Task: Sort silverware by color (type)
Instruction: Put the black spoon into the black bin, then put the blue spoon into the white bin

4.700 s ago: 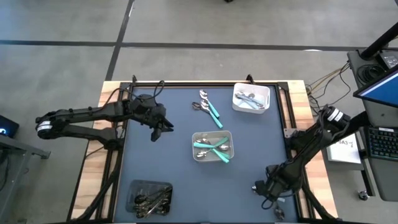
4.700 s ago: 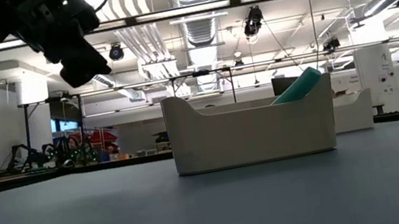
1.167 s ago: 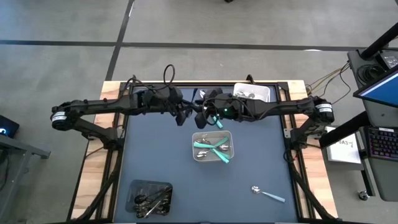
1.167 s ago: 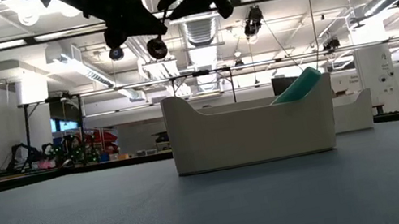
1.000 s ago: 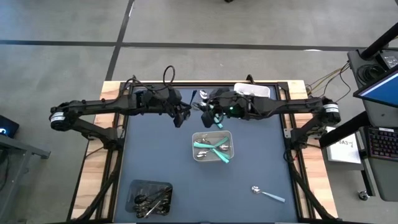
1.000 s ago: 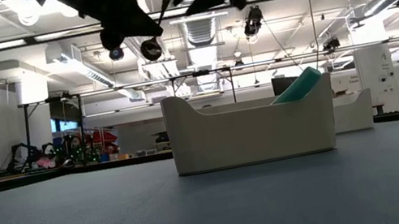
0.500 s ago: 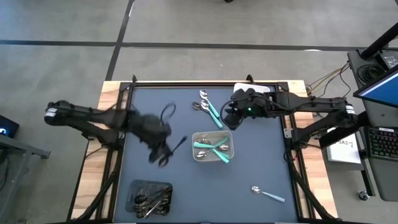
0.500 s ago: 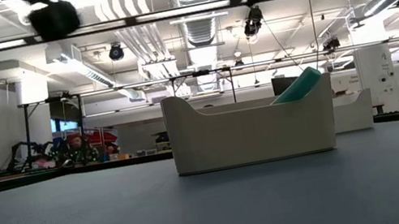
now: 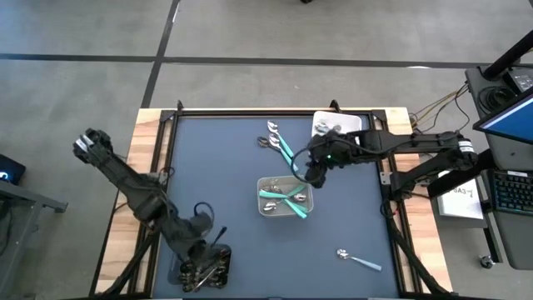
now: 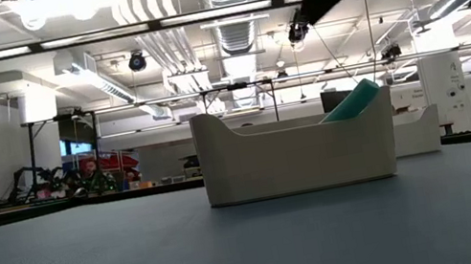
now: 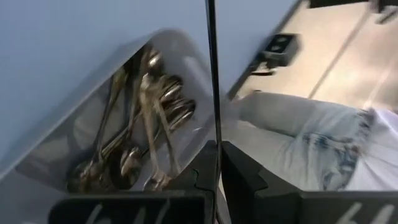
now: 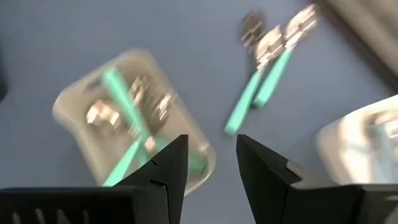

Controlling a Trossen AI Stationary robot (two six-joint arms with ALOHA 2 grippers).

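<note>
Dark blue table (image 9: 208,175). The left gripper (image 9: 218,239), clamped on a thin black utensil (image 11: 212,81), has swung down over the dark tray (image 9: 185,271) of black silverware (image 11: 140,130). The right gripper (image 9: 311,173), fingers parted and empty, now sits beside the grey tray (image 9: 263,208) of teal spoons (image 9: 287,197).
</note>
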